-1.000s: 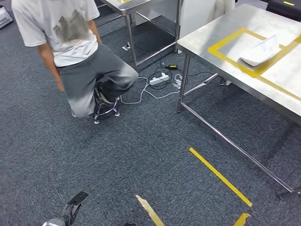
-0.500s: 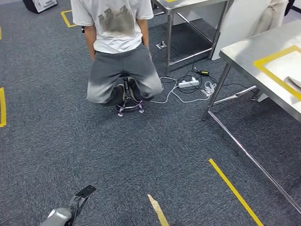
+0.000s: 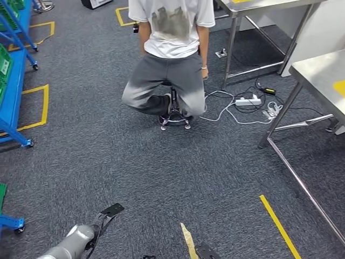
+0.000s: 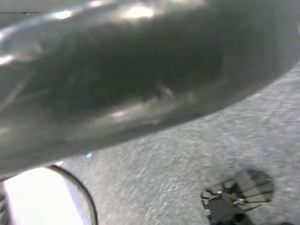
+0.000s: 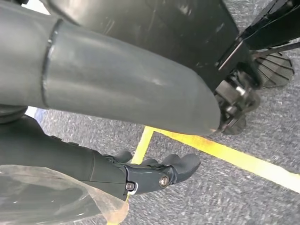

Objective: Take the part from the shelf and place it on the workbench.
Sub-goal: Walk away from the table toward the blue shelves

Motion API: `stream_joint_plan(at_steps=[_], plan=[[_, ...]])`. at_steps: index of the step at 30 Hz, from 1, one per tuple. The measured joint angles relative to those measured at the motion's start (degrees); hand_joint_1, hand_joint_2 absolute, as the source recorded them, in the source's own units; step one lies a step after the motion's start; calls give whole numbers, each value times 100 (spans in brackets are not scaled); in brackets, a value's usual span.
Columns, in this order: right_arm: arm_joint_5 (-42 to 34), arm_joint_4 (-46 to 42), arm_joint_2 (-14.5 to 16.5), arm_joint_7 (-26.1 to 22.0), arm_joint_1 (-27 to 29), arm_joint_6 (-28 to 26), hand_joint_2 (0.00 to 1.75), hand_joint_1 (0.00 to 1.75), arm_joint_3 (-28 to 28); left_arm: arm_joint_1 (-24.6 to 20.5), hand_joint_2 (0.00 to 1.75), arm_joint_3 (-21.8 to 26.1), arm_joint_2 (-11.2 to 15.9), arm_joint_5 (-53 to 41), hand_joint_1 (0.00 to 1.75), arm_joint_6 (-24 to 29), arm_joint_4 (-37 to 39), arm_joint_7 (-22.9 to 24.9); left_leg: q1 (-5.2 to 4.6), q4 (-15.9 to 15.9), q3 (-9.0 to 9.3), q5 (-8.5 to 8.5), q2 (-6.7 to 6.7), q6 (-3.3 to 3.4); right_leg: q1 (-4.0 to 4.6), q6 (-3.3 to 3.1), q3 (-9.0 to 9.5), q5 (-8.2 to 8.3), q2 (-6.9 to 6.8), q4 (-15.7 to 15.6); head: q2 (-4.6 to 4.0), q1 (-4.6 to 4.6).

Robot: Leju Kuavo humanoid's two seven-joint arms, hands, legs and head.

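Note:
A blue shelf (image 3: 12,102) with green bins (image 3: 5,62) stands at the left edge of the head view. The steel workbench (image 3: 321,73), with a bit of yellow tape (image 3: 339,86) on it, reaches in at the right edge. My left arm hangs low at the bottom left, and the dark left hand (image 3: 107,215) at its end is too small to read. In the right wrist view my right hand (image 5: 159,173) hangs over the carpet, its dark fingers (image 5: 183,164) stretched out with nothing in them.
A person (image 3: 173,59) sits on a small wheeled stool (image 3: 174,116) straight ahead. A power strip and cables (image 3: 248,102) lie on the carpet under a second steel table (image 3: 260,5). Yellow tape lines (image 3: 281,226) mark the floor.
The camera has turned left, so the whole picture has shifted right. The blue shelf has come into view, and the workbench area with the white part has slid out on the right.

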Motion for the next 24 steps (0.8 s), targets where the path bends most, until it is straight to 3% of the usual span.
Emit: stream_joint_plan(at_steps=[1,3,5,6,8,10,12,13,14,15,16,17,19,21,23,24], plan=[[-2,-1,3,0,-2,-2,0,0,-7,0,0,-7,-1,0,0,0,0,1,11,-224,110,168,30,-5,0,10,15,-14,-74,1,0,-1],[-3,-2,10,-2,-6,-4,0,0,-16,-15,0,-21,-5,-3,0,1,-1,2,-17,-988,488,527,282,6,15,54,58,-55,-216,5,0,-4],[-4,-2,13,-2,-9,-6,0,0,-32,-44,0,-32,-16,-7,0,2,-1,2,-76,-1473,708,638,521,66,50,114,86,-102,-354,15,0,2],[-5,-2,14,-2,-13,-7,0,0,-39,-52,0,-34,-19,-10,0,2,-1,2,-106,-1514,713,606,531,99,65,140,94,-119,-425,15,0,6],[-5,-5,17,-2,-28,-8,0,0,-51,-41,0,-35,-14,-13,0,2,0,2,-100,-1539,699,612,388,173,58,187,108,-162,-539,17,0,10],[-14,-11,25,-4,-46,-10,0,0,-58,-44,0,-40,-16,-25,0,0,0,2,-75,-1563,709,629,243,240,37,237,4,-328,-345,242,0,35],[-55,-15,32,-9,-40,-14,0,0,-72,-71,0,-63,-41,-74,0,-12,-1,17,-63,-1570,713,640,98,290,25,255,-343,-644,17,927,0,70],[-87,-15,34,-6,-30,-19,0,0,-85,-81,0,-80,-66,-114,0,-19,-1,37,-68,-1568,711,641,16,305,25,252,-566,-771,120,1324,0,75],[-123,-15,36,-1,-23,-24,0,0,-101,-84,0,-99,-99,-154,0,-28,-1,61,-75,-1566,714,641,-74,314,28,242,-752,-809,184,1610,0,76],[-160,-15,39,7,-21,-32,0,0,-119,-84,0,-120,-137,-201,0,-35,-1,82,-81,-1565,718,640,-166,317,34,226,-850,-729,221,1686,0,75],[-195,-15,43,18,-27,-42,0,0,-132,-84,0,-142,-178,-244,0,-34,-1,95,-84,-1563,726,639,-257,317,39,204,-836,-541,256,1527,0,74],[-224,-16,48,27,-37,-52,0,0,-143,-85,0,-165,-219,-284,0,-26,-1,100,-85,-1562,736,638,-344,315,42,180,-719,-287,318,1177,0,74],[-259,-17,57,44,-52,-74,0,0,-158,-95,0,-208,-300,-342,0,33,-1,101,-88,-1549,737,632,-496,298,19,143,-404,51,579,432,0,71],[-274,-17,67,62,-61,-102,0,0,-181,-81,0,-229,-373,-356,0,114,0,86,-74,-1547,703,643,-623,244,5,130,-239,98,734,118,0,69],[-275,-19,83,69,-68,-124,0,0,-203,-19,0,-234,-416,-353,0,204,1,53,-54,-1554,675,655,-708,173,6,98,-200,108,640,72,0,68],[-267,-22,91,63,-70,-132,0,0,-208,20,0,-234,-429,-349,0,254,2,29,-60,-1514,657,621,-637,142,0,69,-182,118,578,49,0,60]])
